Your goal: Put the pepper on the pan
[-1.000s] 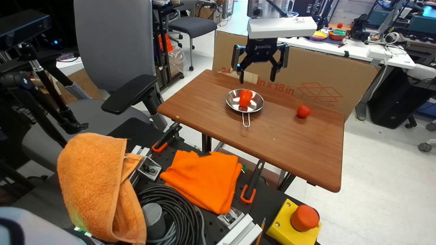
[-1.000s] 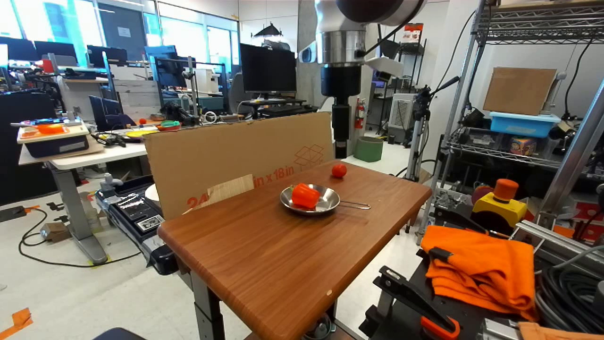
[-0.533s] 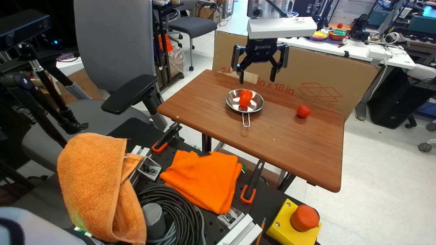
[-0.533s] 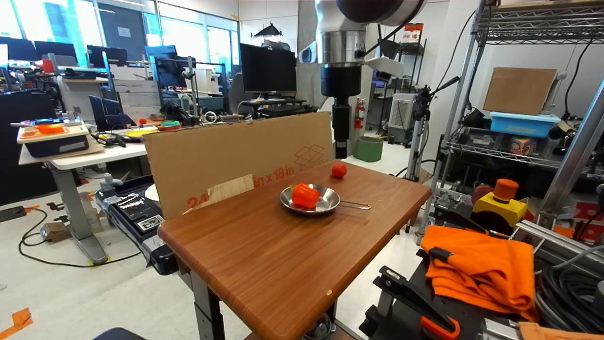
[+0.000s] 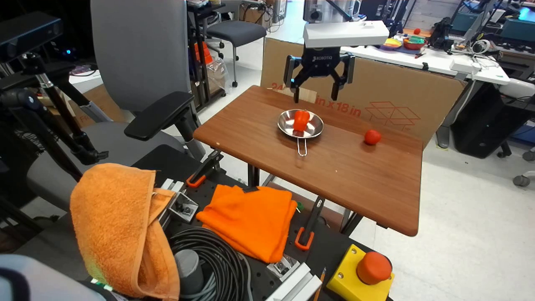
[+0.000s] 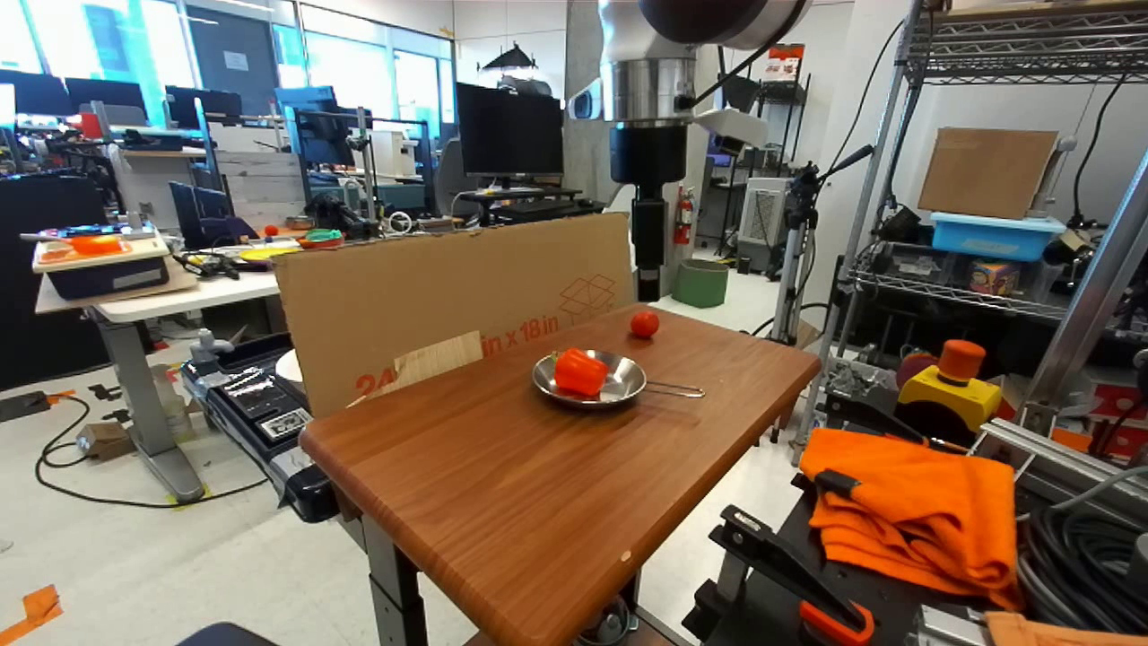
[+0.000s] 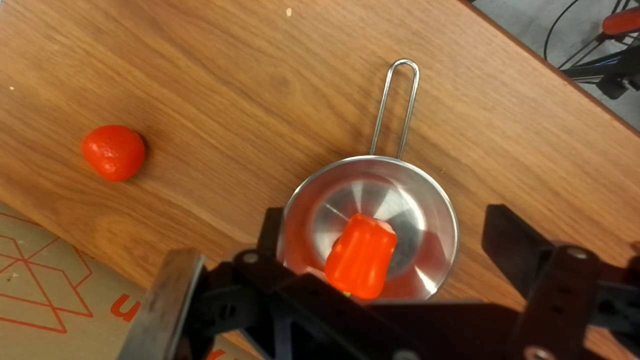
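Observation:
The orange-red pepper (image 5: 301, 120) lies inside the silver pan (image 5: 316, 126) on the brown table. In an exterior view the pepper (image 6: 581, 372) rests on its side in the pan (image 6: 625, 384). In the wrist view the pepper (image 7: 361, 257) lies towards the lower part of the pan (image 7: 429, 205), whose wire handle points up. My gripper (image 5: 315, 99) is open and empty, well above the table. In the wrist view the gripper (image 7: 385, 220) has its fingers wide apart, one on each side of the pan, with nothing between them touched.
A red round lump (image 5: 372, 137) sits on the table (image 5: 355, 179) apart from the pan; it also shows in the wrist view (image 7: 114, 153). A cardboard sheet (image 5: 397, 92) stands along the table's far edge. Clamps, an orange cloth (image 5: 250, 221) and a yellow emergency-stop box (image 5: 355, 276) are beyond the near edge.

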